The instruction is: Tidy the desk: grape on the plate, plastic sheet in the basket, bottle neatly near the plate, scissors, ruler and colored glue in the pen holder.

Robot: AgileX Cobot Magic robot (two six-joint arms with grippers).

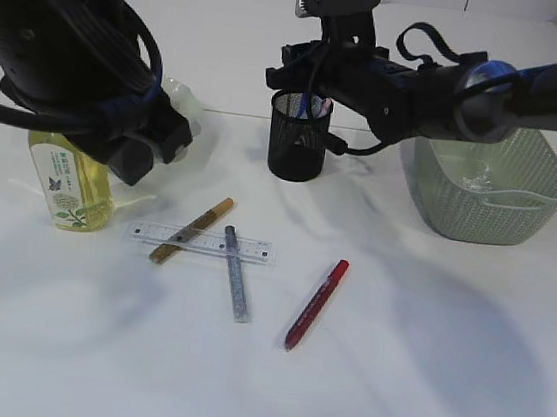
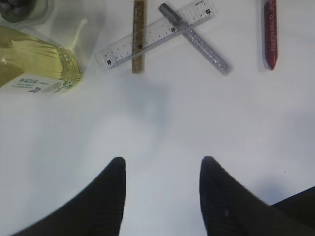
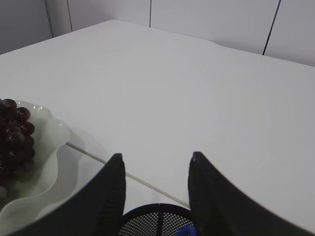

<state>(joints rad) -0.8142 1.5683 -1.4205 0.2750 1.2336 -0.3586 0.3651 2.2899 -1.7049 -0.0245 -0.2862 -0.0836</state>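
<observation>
1. The right gripper (image 3: 155, 189) hangs just above the black mesh pen holder (image 1: 298, 135) toward the desk's far edge; its jaws stand apart with nothing between them, and something blue shows inside the holder's rim.
2. The left gripper (image 2: 162, 189) hovers over bare desk (image 2: 162, 123) with its jaws parted about halfway and empty.
3. Ahead of the left jaws, mid-desk, lies the clear ruler (image 2: 155, 34), with a gold glitter glue pen (image 2: 139, 37) across it and a silver glitter glue pen (image 2: 197, 40) crossing its other end.
4. A red glitter glue pen (image 1: 316, 303) lies alone to the right, apart from the ruler.
5. The bottle (image 1: 70, 185) of yellow liquid stands upright near the desk's left edge.
6. Grapes (image 3: 12, 135) sit on the wavy white plate (image 3: 47, 152) behind the bottle.
7. The green basket (image 1: 520, 211) sits toward the desk's right edge.
</observation>
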